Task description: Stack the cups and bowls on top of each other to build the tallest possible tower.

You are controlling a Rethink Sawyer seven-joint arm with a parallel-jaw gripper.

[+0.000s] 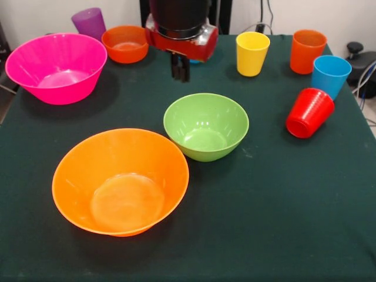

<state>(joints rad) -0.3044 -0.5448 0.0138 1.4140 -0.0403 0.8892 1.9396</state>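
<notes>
All items were observed to be plain and unpatterned. The table (282,235) was covered in dark green cloth. The large bowl (56,67) at the far left edge was coloured bright pink. The large bowl (120,179) near the front edge was coloured yellow-orange. The medium bowl (205,125) at the centre was coloured lime green. The small bowl (125,43) at the far edge was coloured orange. The cups were coloured purple (89,22), yellow (252,53), orange (307,50), light blue (330,74) and red (309,112). The gripper (180,66) was coloured black, below a red and black housing.

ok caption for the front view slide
Gripper hangs above the table; bowls and cups sit unstacked, red cup tipped over.
</notes>
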